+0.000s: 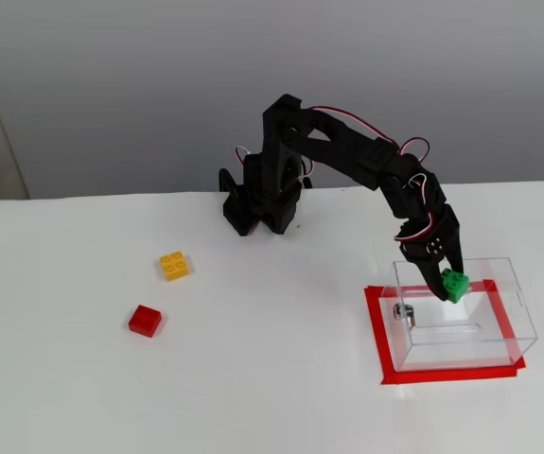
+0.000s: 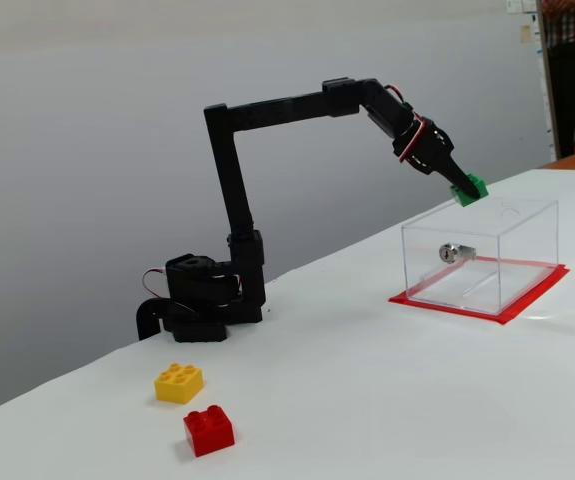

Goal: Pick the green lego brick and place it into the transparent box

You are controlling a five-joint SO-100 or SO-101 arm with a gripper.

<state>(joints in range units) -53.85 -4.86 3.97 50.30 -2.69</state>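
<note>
The green lego brick [image 1: 456, 285] is held in my black gripper [image 1: 448, 281], which is shut on it. In a fixed view the brick [image 2: 470, 189] hangs in the gripper [image 2: 464, 188] just above the open top of the transparent box [image 2: 512, 285], near its far edge. In the other fixed view the box [image 1: 499, 336] is a clear box with a small metal knob [image 1: 402, 311] on its left wall, and the brick shows over its far left part. The arm reaches from its base [image 1: 257, 203] out to the box.
The box stands on a red tape rectangle [image 1: 379, 340] on the white table. A yellow brick [image 1: 174, 265] and a red brick [image 1: 145, 321] lie apart on the table, left of the arm in that fixed view. A grey wall stands behind.
</note>
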